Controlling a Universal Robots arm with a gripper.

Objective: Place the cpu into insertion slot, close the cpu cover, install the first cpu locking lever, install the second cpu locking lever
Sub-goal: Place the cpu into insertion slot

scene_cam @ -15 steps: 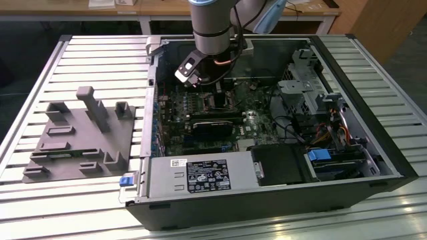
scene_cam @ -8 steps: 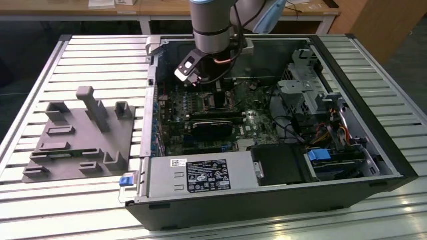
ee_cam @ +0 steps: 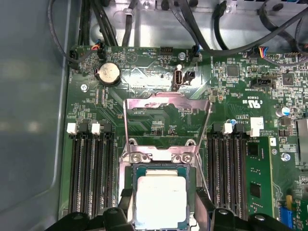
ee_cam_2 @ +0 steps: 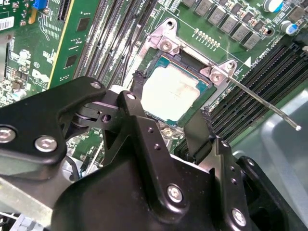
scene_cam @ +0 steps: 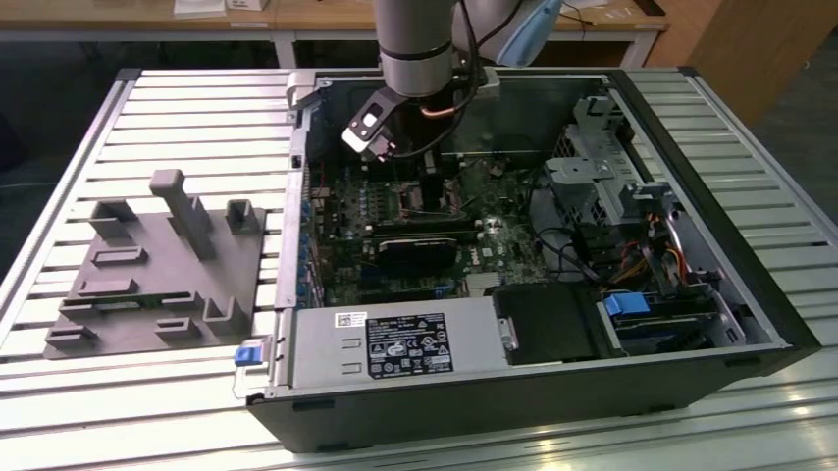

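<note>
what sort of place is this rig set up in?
Probably a robotics lab or workshop bench: an open black desktop computer case lies on a slatted silver metal table, a grey moulded fixture plate sits beside it, and light wooden desks stand behind.

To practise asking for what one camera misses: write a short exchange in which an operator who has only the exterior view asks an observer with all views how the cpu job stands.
Operator: My exterior view has the arm reaching into the computer case. Is the cpu seated?
Observer: Yes. In the first wrist view the cpu lies flat in the insertion slot.
Operator: Is the cover down on it?
Observer: No. The cpu cover stands raised off the chip, with green board showing through its window.
</note>
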